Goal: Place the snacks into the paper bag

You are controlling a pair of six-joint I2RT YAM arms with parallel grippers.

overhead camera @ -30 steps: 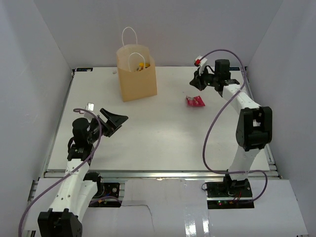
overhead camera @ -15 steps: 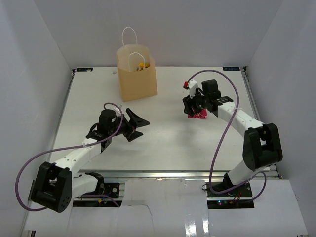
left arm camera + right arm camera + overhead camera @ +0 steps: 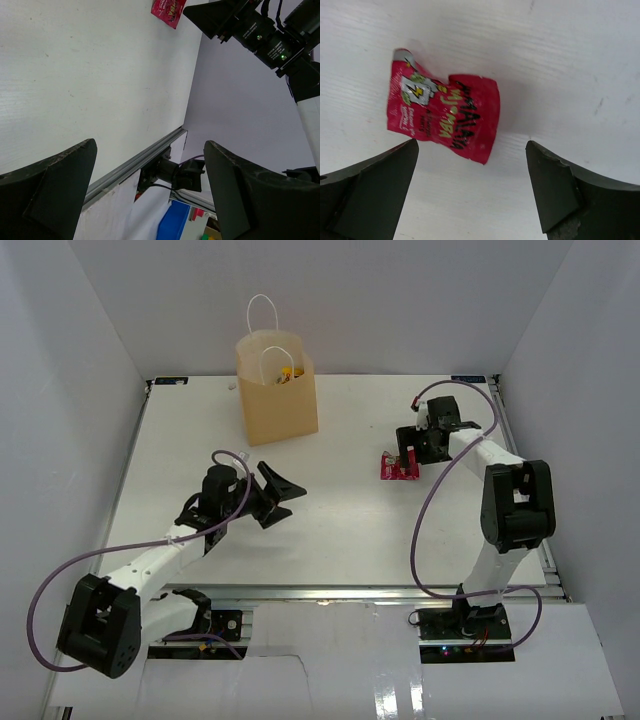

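Loosely crumpled red packet (image 3: 442, 120) (dark lettering), right claw (image 3: 471, 148) wide, left claw (image 3: 149, 144) wide

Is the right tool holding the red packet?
No, the right tool is wide open and the red packet lies free on the table below it.

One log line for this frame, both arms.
right tool open, above red packet on table | left tool open, empty | paper bag upright, yellow snack inside | phase: pre-grasp
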